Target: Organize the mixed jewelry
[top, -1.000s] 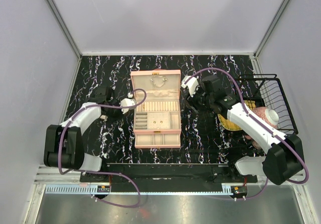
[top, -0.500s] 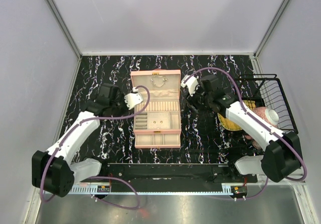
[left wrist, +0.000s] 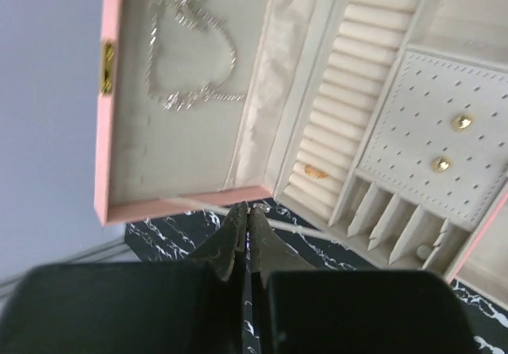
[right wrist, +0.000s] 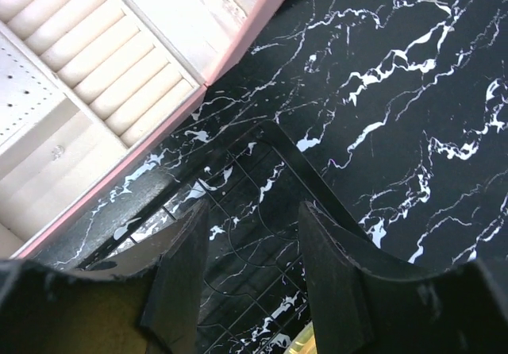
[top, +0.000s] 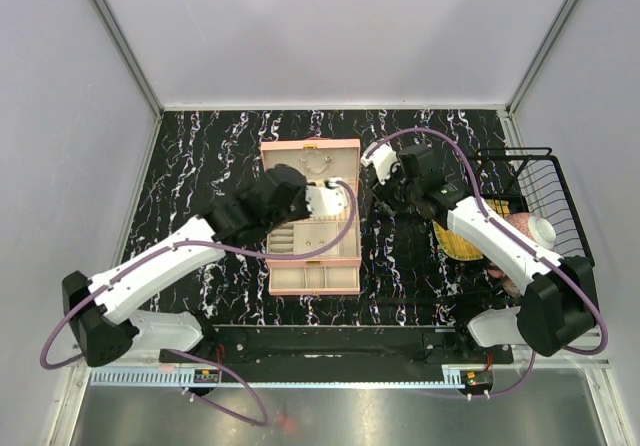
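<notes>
Starting at the left: poises the left gripper point(left wrist: 248, 211) above the open pink case point(left wrist: 107, 132), jaws pressed together with nothing visible between them. Shows the thin chain point(left wrist: 190, 56) lying looped on the cream lining of the lid. Further right, shows a small gold piece point(left wrist: 315, 171) tucked among the ring rolls, then two gold studs point(left wrist: 460, 121) seated on the perforated panel, one just beside the other. Hints at something pale in one divider slot below the panel, too blurred to name. Right of the case, holds the right gripper point(right wrist: 254, 219) low over the black marbled table point(right wrist: 444, 92), jaws about half open and empty, near the case's corner. At the far right, leaves the wire basket point(top: 545, 152), with its yellow and pinkish contents, apart from all this.

Reads as a task still under way: chain, studs and the gold piece all sit inside the case, each in its own section. Turns up no loose jewelry on the table in these views. Leaves the placing still to finish, with the left gripper moving in over the case.
</notes>
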Robot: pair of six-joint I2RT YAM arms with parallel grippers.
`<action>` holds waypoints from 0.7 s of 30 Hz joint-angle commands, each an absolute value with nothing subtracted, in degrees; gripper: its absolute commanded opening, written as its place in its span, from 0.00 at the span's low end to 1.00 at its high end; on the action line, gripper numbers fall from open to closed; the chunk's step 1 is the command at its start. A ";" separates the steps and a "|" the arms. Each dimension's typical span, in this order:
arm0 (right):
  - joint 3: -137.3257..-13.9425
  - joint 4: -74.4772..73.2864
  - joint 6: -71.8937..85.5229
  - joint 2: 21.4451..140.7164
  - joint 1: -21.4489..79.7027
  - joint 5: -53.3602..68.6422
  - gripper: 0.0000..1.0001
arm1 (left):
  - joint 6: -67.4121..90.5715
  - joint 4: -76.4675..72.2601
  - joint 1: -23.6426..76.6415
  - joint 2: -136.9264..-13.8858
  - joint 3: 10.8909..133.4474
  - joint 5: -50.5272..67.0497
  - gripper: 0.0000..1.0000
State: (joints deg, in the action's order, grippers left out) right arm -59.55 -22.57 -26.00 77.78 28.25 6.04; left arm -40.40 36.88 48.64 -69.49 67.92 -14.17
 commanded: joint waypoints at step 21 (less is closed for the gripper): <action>-60.64 -21.80 -21.09 76.99 16.79 0.79 0.54 | -27.77 20.84 58.97 -80.16 56.79 -23.11 0.00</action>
State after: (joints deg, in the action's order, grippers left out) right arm -59.55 -22.61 -22.41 76.79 17.93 1.96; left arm -30.70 27.20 58.63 -80.09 59.55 -20.80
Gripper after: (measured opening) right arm 0.542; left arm 0.005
